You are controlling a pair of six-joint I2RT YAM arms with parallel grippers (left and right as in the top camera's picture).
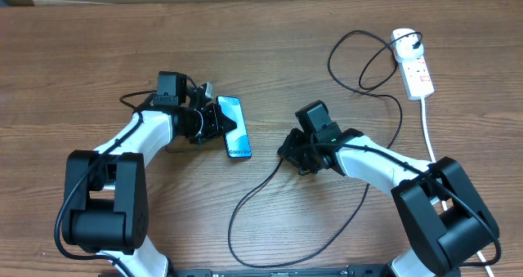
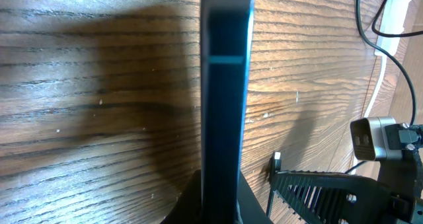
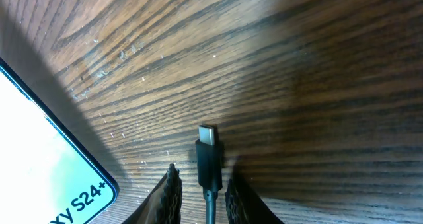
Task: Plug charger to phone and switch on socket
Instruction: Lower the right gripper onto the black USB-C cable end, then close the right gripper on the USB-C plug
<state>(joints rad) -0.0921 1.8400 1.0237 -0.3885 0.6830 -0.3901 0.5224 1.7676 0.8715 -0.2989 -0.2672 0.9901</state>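
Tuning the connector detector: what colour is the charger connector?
Charger connector: black housing, silver metal tip. Best in the right wrist view.

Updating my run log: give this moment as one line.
left gripper shut on phone | right gripper part open around charger | charger not yet plugged in

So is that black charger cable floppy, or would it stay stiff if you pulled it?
Probably floppy: the charger cable lies in loose loops on the table. It looks thin, so it is likely light and would bend rather than slide if pushed. Only the connector tip seems stiff, jutting straight out.
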